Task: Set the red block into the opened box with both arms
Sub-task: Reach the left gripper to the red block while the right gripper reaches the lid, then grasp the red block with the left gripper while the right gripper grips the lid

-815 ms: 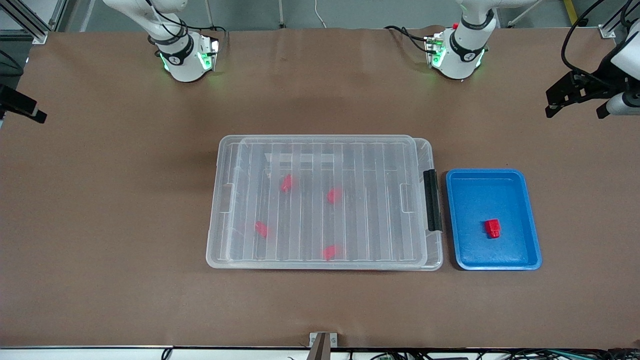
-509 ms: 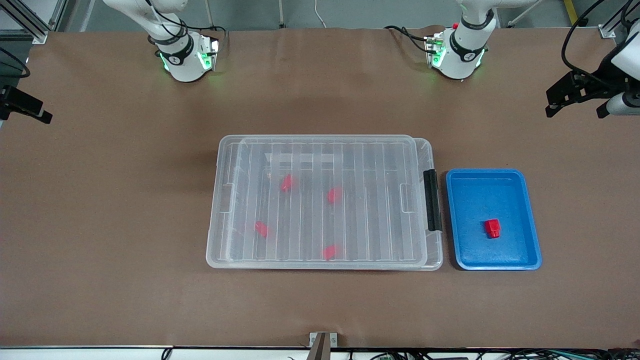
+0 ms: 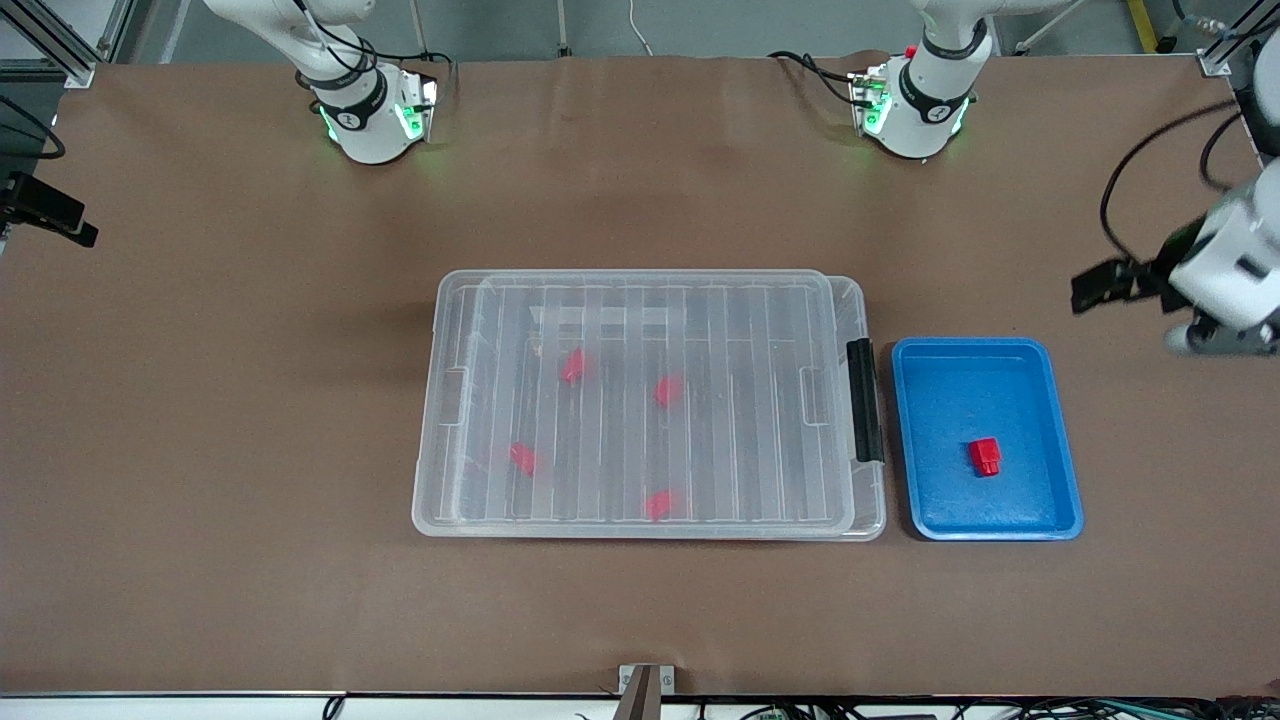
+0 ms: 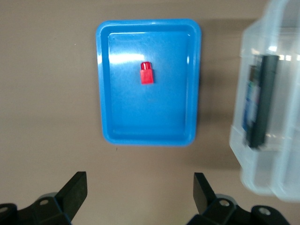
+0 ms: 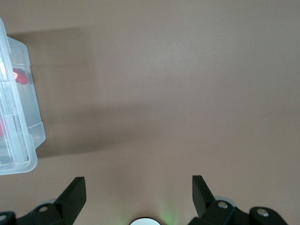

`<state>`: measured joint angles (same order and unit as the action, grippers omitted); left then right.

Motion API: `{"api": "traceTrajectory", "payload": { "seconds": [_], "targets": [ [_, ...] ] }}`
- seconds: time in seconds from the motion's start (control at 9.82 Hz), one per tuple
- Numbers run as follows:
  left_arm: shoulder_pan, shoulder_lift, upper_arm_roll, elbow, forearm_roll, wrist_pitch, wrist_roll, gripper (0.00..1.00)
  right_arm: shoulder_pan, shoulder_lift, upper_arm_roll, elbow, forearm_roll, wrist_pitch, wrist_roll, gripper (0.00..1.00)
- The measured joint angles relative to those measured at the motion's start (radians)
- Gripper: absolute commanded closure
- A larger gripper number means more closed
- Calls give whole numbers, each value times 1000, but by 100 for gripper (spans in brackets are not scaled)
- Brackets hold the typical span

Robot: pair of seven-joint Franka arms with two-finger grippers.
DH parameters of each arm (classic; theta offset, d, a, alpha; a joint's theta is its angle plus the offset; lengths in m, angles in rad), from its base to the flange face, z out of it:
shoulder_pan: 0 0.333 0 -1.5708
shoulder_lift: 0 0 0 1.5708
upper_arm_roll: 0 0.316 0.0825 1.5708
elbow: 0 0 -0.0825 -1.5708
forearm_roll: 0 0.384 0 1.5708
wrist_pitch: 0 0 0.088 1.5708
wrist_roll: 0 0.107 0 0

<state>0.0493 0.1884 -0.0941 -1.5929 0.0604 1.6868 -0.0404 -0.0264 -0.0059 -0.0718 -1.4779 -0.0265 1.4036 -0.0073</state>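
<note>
One red block (image 3: 985, 456) lies in a blue tray (image 3: 1070, 500), also clear in the left wrist view as the red block (image 4: 146, 74). The box (image 3: 870, 520) sits mid-table with its ribbed clear lid (image 3: 740, 400) resting on it and a black latch (image 3: 864, 400) at the tray end. Several more red blocks show blurred through the lid. My left gripper (image 3: 1095, 287) (image 4: 138, 180) hangs open and empty over bare table beside the tray. My right gripper (image 3: 60, 215) (image 5: 137, 183) is open and empty over bare table at the right arm's end, off the box's corner (image 5: 18, 140).
The blue tray (image 4: 105, 93) lies beside the box's latch end (image 4: 260, 108), with a narrow gap between them. Brown table surface surrounds both. The arm bases stand along the table's edge farthest from the front camera.
My left gripper has swung toward the front camera and closer to the blue tray. The right gripper has barely shifted. Box, lid and blocks have not moved.
</note>
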Motion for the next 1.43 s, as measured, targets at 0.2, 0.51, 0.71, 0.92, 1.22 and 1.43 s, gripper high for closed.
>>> {"api": "traceTrajectory", "payload": {
  "seconds": [0.2, 0.51, 0.71, 0.92, 1.22, 1.43],
  "targets": [
    [13, 136, 0, -69, 0, 162, -14, 0, 33, 4, 28, -5, 26, 6, -5, 0],
    [14, 329, -2, -73, 1, 347, -56, 0, 98, 109, 216, -40, 29, 134, 187, 0],
    [25, 412, 0, -72, 2, 440, -64, 4, 166, 238, 274, -65, 22, 234, 289, 0],
    [53, 477, 0, -71, 5, 535, -62, 19, 237, 309, 277, -153, -2, 411, 371, 0],
    [56, 535, -2, -65, 5, 596, -64, 75, 262, 343, 276, -243, -68, 540, 419, 0],
    [55, 539, -3, -51, 5, 598, -66, 97, 261, 364, 274, -246, -87, 574, 422, 0]
  ]
}}
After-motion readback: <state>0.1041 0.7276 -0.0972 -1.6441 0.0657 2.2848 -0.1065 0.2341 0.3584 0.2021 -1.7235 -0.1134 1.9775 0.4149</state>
